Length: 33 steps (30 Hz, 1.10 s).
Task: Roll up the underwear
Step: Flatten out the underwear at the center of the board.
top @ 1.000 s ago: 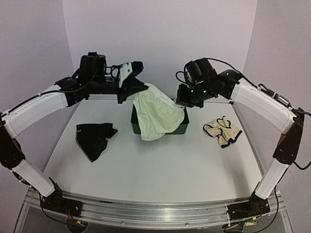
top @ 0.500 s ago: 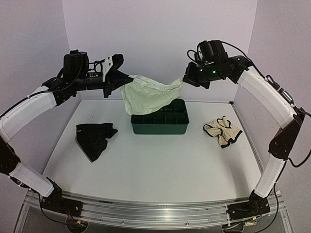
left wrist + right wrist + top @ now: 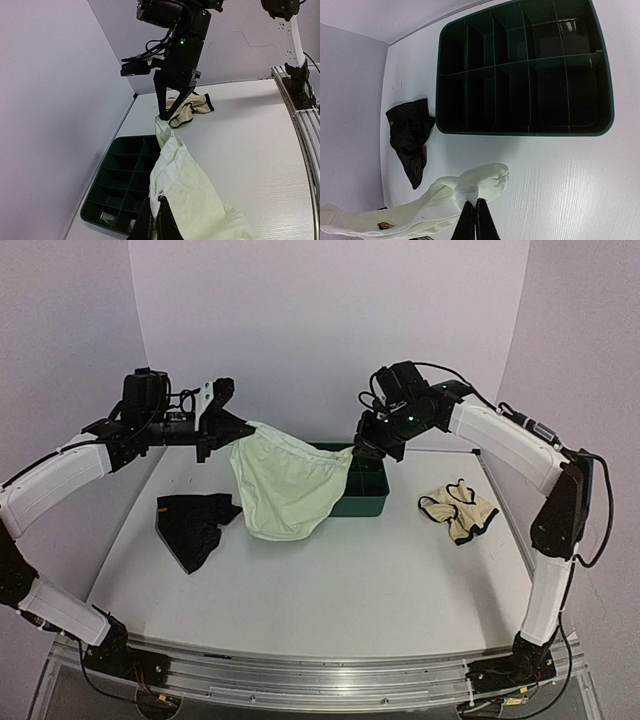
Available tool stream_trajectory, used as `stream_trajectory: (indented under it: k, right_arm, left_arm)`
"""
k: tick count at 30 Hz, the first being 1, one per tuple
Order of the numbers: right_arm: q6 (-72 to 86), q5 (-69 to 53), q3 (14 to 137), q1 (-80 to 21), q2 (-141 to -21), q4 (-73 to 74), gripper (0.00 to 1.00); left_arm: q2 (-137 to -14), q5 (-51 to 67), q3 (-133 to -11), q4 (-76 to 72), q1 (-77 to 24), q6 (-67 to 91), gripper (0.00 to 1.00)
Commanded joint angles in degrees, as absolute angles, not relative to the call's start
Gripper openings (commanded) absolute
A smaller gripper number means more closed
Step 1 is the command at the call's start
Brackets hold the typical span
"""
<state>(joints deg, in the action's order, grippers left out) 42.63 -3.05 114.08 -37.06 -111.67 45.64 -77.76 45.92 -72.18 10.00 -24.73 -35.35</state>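
Working over the white table [image 3: 330, 580], with the dark green compartmented tray [image 3: 368, 502] at its back now half hidden. Holding the pale mint-white underwear [image 3: 285, 490] spread in the air before the tray's left end, lower and further left than half a second ago. Leaving the black striped underwear [image 3: 190, 525] and cream dark-edged underwear [image 3: 460, 510] lying where they were. Keeping left gripper [image 3: 241, 428] and right gripper [image 3: 353, 449] clamped on the mint garment's top corners.

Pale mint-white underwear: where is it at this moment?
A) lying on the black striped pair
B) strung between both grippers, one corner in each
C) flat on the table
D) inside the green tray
B: the left gripper and the right gripper are each shut on a top corner of the pale mint-white underwear, which hangs stretched between them.
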Motion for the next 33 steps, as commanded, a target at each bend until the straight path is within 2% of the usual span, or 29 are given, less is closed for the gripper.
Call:
stream_trajectory:
  k: [1,5,8,12,16,20,25,33]
  right_arm:
    - [44.8,-6.1,114.1,-37.2,-111.1,44.3,0.0]
    - [46.3,-8.4,103.4,-37.2,-108.2,42.1,0.0]
    - [47.9,-13.0,93.0,-37.6,-106.5,37.0,0.0]
    - [46.5,-13.1,78.6,-38.0,-105.5,34.5,0.0]
    - [44.9,-14.0,70.4,-38.2,-106.2,33.5,0.0]
    - [43.4,-14.7,68.7,-38.6,-106.6,33.0,0.0]
    - [42.5,-14.3,68.8,-38.6,-107.6,33.1,0.0]
    - [39.5,-14.6,68.9,-39.0,-108.6,33.1,0.0]
  left_arm:
    - [-75.1,50.6,-70.5,9.6,-24.1,-40.2,0.0]
    - [-72.0,52.4,-60.3,7.5,-25.2,-39.9,0.0]
    - [-68.9,51.5,-51.6,8.0,-30.0,-44.2,0.0]
    - [-66.5,49.2,-41.5,8.7,-38.5,-46.8,0.0]
    - [-68.3,49.9,-35.7,11.8,-41.7,-49.9,0.0]
    - [-70.3,51.0,-32.7,15.3,-42.8,-55.8,0.0]
    - [-72.5,49.1,-32.3,18.9,-49.7,-60.1,0.0]
    - [-77.9,44.4,-38.1,15.4,-57.7,-49.9,0.0]
